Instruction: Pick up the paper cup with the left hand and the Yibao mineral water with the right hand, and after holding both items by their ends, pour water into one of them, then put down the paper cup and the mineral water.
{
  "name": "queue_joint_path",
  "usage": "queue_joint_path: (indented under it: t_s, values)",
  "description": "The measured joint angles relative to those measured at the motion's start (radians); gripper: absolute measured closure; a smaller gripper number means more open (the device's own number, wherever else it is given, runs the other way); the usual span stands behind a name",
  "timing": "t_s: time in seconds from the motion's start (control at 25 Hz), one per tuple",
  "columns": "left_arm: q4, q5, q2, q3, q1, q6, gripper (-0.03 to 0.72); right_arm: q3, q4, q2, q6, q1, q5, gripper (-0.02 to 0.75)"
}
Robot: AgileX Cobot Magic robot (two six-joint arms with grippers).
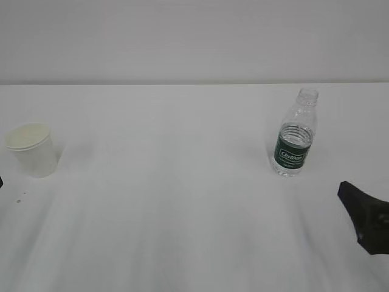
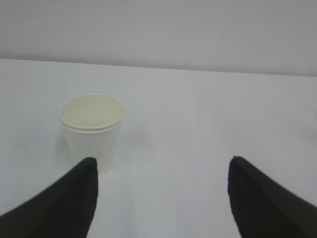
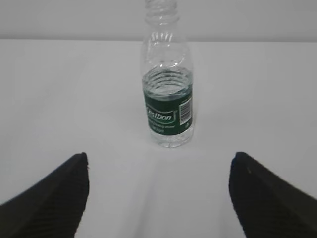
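Both claws, left [image 2: 161, 171] and right [image 3: 158, 166], gape empty.

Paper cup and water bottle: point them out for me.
paper cup [image 1: 33, 155], exterior view, on its side wall.
water bottle [image 3: 167, 116], right wrist view, on its green label.

The Yibao mineral water [image 3: 167, 94] carries a dark green label [image 3: 167, 113] with white lettering reading roughly "C'estbon", the first letters unclear; smaller white print beneath is illegible; a white barcode patch [image 3: 184, 112] sits at the label's right edge, digits unreadable.
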Motion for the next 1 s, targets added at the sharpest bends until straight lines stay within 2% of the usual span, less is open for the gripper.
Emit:
queue_joint_path:
  t_s: [0.12, 0.32, 0.72, 1.0]
  values:
    - [0.0, 0.0, 0.0, 0.0, 0.0, -0.002, 0.106, 0.0, -0.052, 0.064, 0.042, 0.0, -0.038, 0.07]
    - [0.0, 0.0, 0.0, 0.0, 0.0, -0.002, 0.106, 0.0, -0.066, 0.187, 0.063, 0.0, -0.174, 0.075]
    - [0.0, 0.027, 0.02, 0.0, 0.0, -0.004, 0.106, 0.0, -0.079, 0.266, 0.063, 0.0, -0.188, 0.093]
    - [0.0, 0.011, 0.195, 0.0, 0.0, -0.004, 0.106, 0.0, -0.081, 0.266, 0.063, 0.0, -0.192, 0.105]
